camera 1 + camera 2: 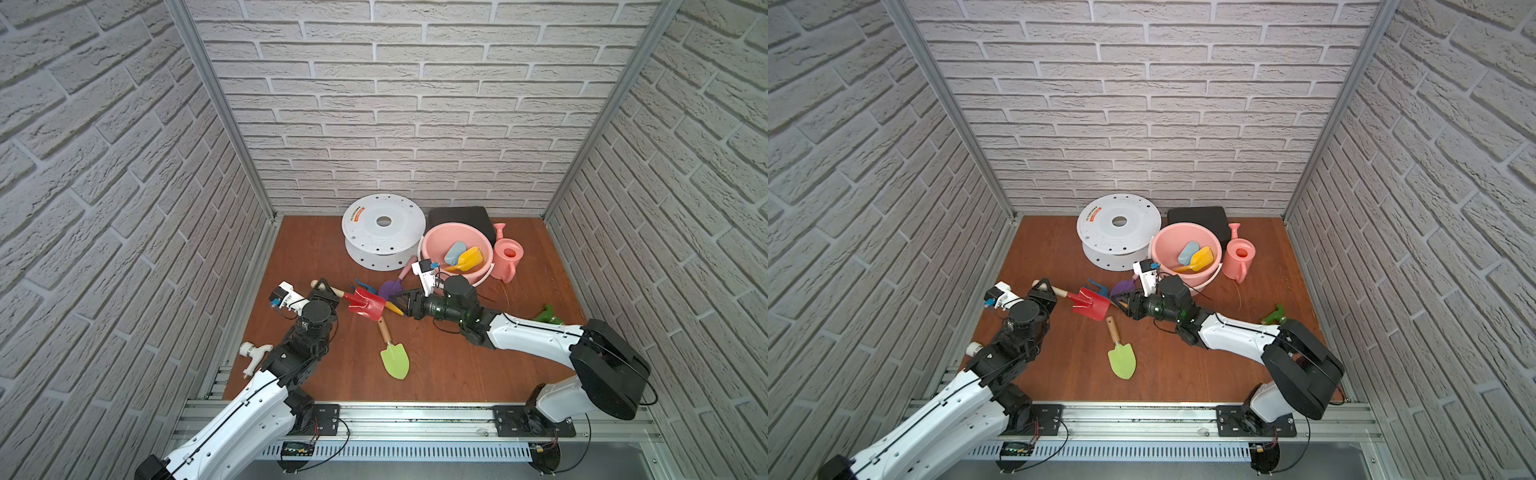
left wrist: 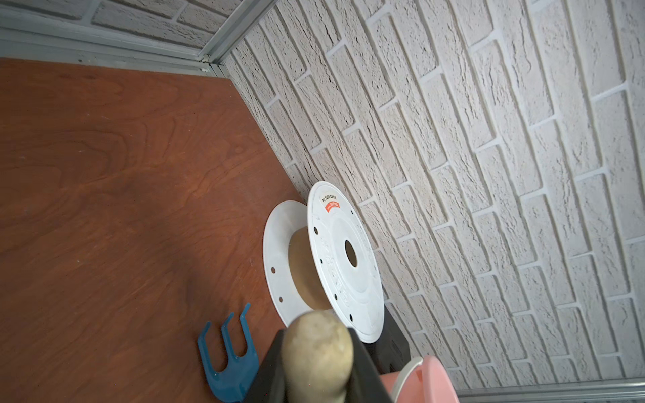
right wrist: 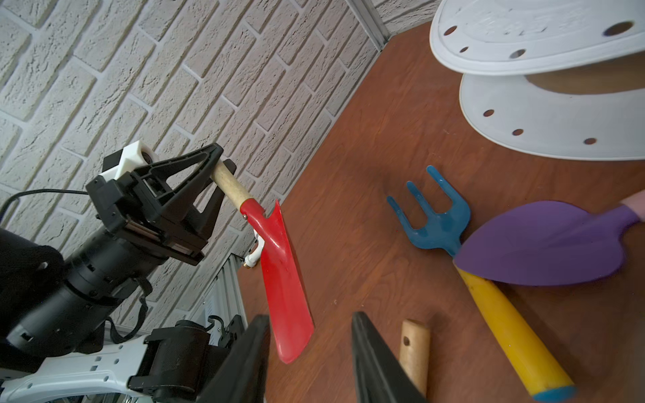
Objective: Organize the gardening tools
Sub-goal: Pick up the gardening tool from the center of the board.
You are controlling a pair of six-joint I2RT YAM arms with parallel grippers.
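Top views both show the pink bucket (image 1: 440,239) right of centre, holding the pale-blue trowel (image 1: 454,252) and yellow scoop (image 1: 470,257); the pink watering can (image 1: 508,257) stands just beside it. The white spool (image 1: 382,235) left of the bucket carries a red label, its print too small to read. The left hand (image 1: 322,286) is clenched on the red shovel's (image 1: 366,304) wooden handle. The right hand's (image 3: 310,321) jaws stand apart about the blade's tip. The purple trowel (image 1: 390,287) lies over the blue claw fork's (image 1: 364,286) handle; the green spade (image 1: 394,359) lies lower, on the table (image 1: 311,249).
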